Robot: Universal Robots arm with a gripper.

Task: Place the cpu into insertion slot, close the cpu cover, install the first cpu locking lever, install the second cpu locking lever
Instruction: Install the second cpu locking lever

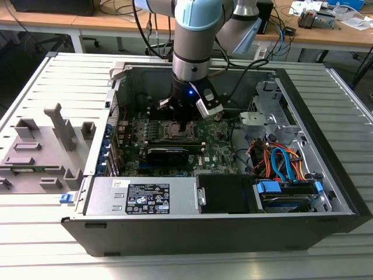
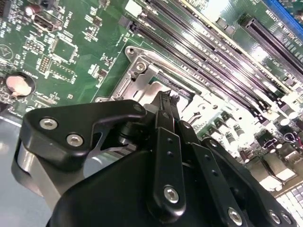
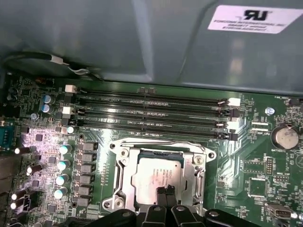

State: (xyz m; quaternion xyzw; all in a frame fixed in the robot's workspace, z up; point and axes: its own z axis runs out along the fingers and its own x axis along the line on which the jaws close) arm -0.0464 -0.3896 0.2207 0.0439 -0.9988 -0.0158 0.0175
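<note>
Looking into the open computer case (image 1: 326,175), we see the green motherboard (image 1: 218,149) lying flat inside it, with a bundle of orange and blue cables (image 1: 280,163) toward the exterior view's right. In the first wrist view the cpu (image 3: 156,172) sits in the socket, and the cpu cover (image 3: 124,176) lies closed around it, framing its silver top. Four dark memory slots (image 3: 151,116) run just beside the socket. Our gripper (image 3: 165,193) is low over the socket edge — its two black fingertips (image 2: 166,101) stand pressed together, nearly shut, over the cpu's silver top. They pinch nothing.
</note>
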